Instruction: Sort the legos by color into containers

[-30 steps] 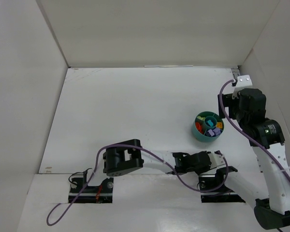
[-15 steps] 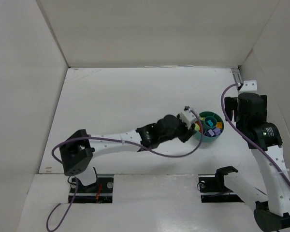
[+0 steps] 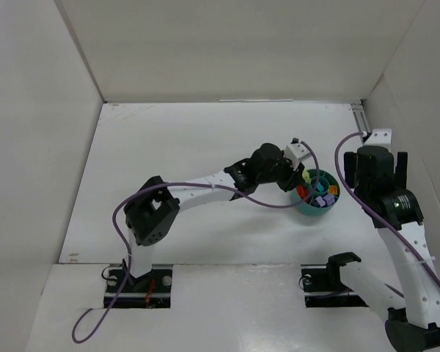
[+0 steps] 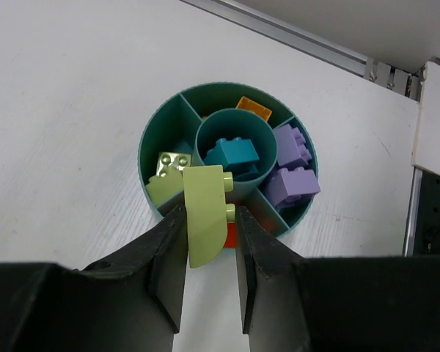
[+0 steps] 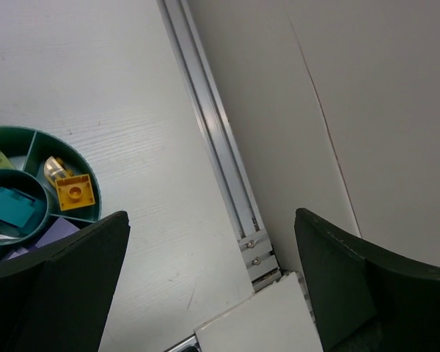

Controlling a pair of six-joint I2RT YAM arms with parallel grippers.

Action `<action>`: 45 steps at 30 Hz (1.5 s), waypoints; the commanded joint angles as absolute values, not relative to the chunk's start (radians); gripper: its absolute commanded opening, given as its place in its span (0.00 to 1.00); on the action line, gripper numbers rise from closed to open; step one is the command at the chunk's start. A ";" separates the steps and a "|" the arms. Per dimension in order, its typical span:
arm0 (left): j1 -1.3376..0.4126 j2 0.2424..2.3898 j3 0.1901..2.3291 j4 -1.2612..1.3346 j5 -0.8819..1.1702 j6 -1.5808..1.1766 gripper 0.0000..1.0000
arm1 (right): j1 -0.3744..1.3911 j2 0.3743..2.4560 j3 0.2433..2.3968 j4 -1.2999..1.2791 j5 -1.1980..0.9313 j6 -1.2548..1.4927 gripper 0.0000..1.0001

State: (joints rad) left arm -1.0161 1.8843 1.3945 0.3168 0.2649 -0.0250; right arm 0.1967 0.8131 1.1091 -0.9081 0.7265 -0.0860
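White matte table point(image 3: 191, 183), plain white walls.

Top view: left gripper point(image 3: 298, 182) sits at the left rim of the round teal bowl point(image 3: 317, 192), grip hidden. Right gripper point(image 3: 378, 155) is just right of the bowl.

Left wrist: jaws pinch a glossy, curved pale green brick point(image 4: 205, 220) over the bowl's near rim. Teal brick point(image 4: 231, 154) in the centre cup, purple bricks point(image 4: 293, 165) right of it.

Right wrist: jaws spread wide, holding nothing. Aluminium rail point(image 5: 213, 147) right of the bowl, studded yellow brick point(image 5: 75, 192) inside it.

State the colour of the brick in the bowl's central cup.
Teal. The brick shows best in the left wrist view.
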 commanded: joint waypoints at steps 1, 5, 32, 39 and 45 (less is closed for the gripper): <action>-0.997 1.921 1.511 0.322 0.348 0.008 0.05 | 0.190 0.801 1.100 -0.874 0.769 -0.071 0.98; -0.997 2.002 1.607 0.295 0.348 0.017 0.05 | 0.190 0.801 1.100 -0.874 0.759 -0.071 0.99; -0.979 2.197 1.805 0.253 0.403 -0.012 0.44 | 0.190 0.810 1.081 -0.847 0.723 -0.091 0.99; -0.979 2.168 1.805 0.272 0.414 -0.040 0.47 | 0.190 0.810 1.081 -0.847 0.723 -0.091 0.99; -0.916 2.047 1.741 0.284 0.437 -0.101 0.76 | 0.190 0.810 1.091 -0.847 0.710 -0.091 0.99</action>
State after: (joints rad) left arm -0.9695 2.2036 1.7576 0.2268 0.4019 -0.0498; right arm 0.1967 0.8127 1.0794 -0.9035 0.7216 -0.0879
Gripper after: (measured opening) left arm 0.712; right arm 0.992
